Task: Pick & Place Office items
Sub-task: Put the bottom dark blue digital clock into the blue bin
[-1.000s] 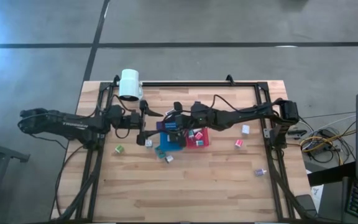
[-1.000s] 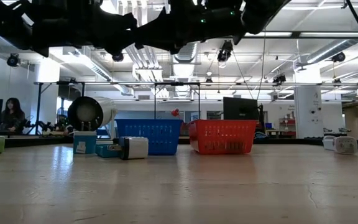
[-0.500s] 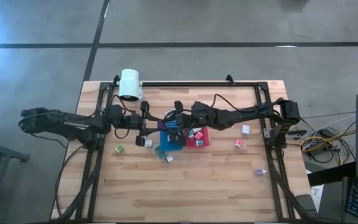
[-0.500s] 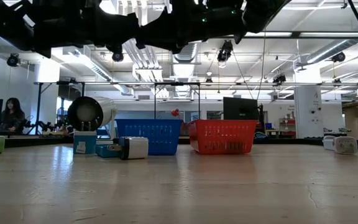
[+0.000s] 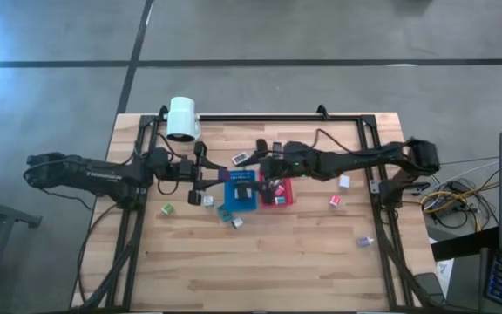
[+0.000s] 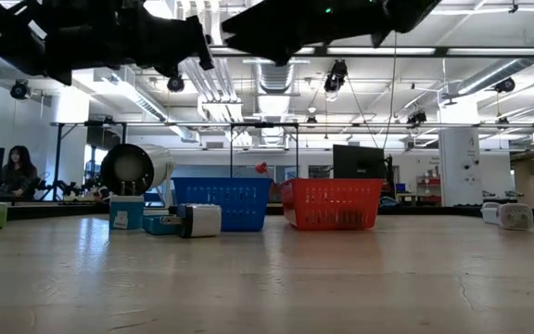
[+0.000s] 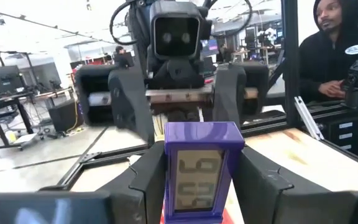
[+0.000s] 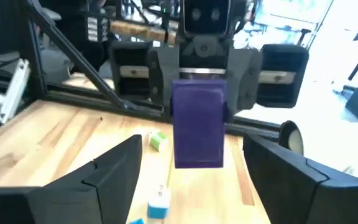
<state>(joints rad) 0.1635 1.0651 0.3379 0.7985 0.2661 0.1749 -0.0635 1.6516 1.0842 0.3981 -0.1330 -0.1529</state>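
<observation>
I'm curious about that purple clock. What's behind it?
The right gripper, fingers open wide, facing it. The purple clock, held by the left gripper, covers the table between them.

Light wooden slat table [image 5: 260, 262] with black frame rails along edges. Blue tray [image 5: 241, 194] and red tray [image 5: 279, 195] side by side near centre. Scattered small items directly on wood: green block [image 5: 167, 209] toward left, white block [image 5: 208, 201] just left of blue tray, teal pieces [image 5: 232, 217] at its near edge, white cube [image 5: 344, 181], pink-red block [image 5: 335, 201], small purple piece [image 5: 365, 241] toward right. White cylindrical lamp head [image 5: 182, 119] at far left corner.
</observation>
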